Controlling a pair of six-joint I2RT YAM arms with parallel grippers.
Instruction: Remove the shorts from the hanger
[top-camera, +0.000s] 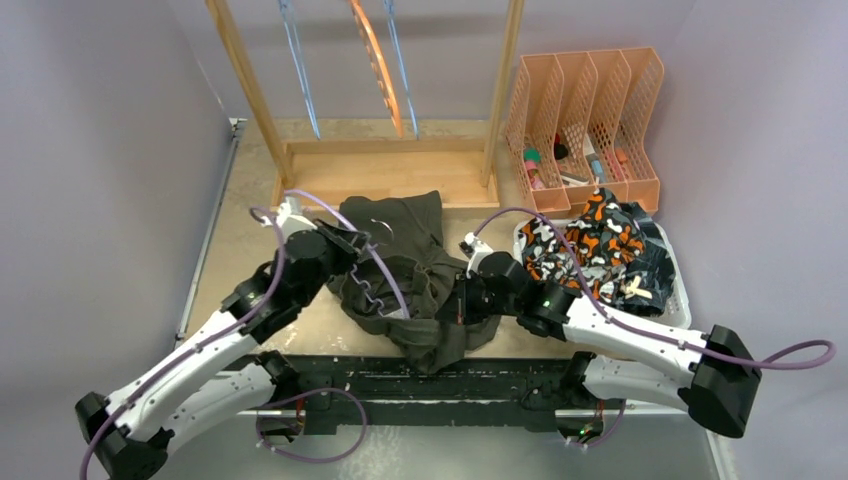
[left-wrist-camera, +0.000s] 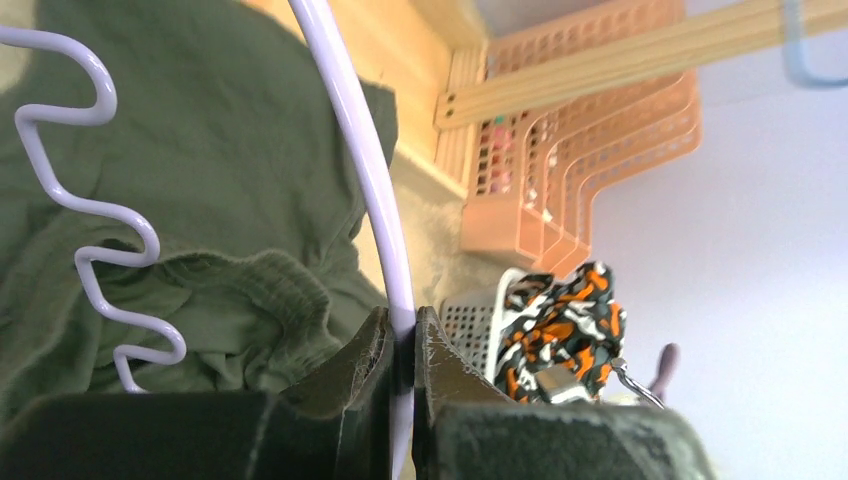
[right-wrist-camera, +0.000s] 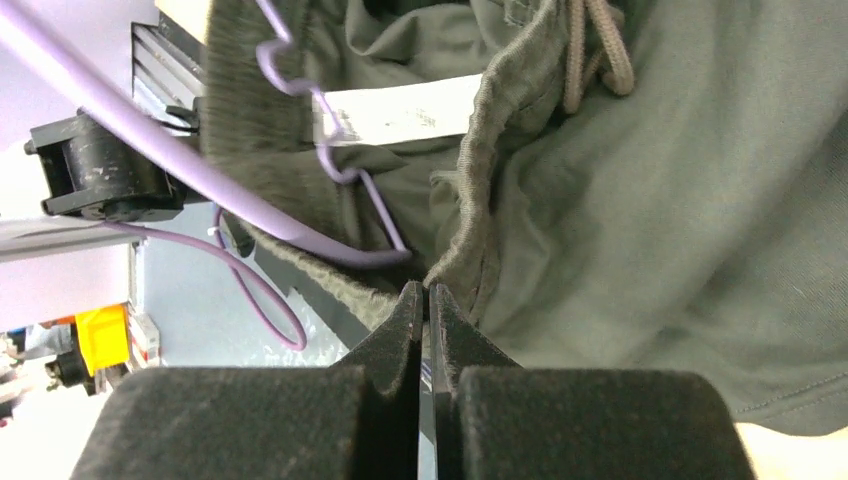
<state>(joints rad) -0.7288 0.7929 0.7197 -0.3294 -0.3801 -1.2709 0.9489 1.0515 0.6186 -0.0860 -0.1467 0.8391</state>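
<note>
On one hanger, one olive shorts

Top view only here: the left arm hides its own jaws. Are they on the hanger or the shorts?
Observer: The left jaws are shut on the hanger wire, not the shorts.
Operator: And the right jaws?
Observer: Shut, tips at the waistband edge; whether cloth is pinched I cannot tell.
Operator: Is the hanger out?
Observer: No; its corner lies inside the waistband, by the white label.
</note>
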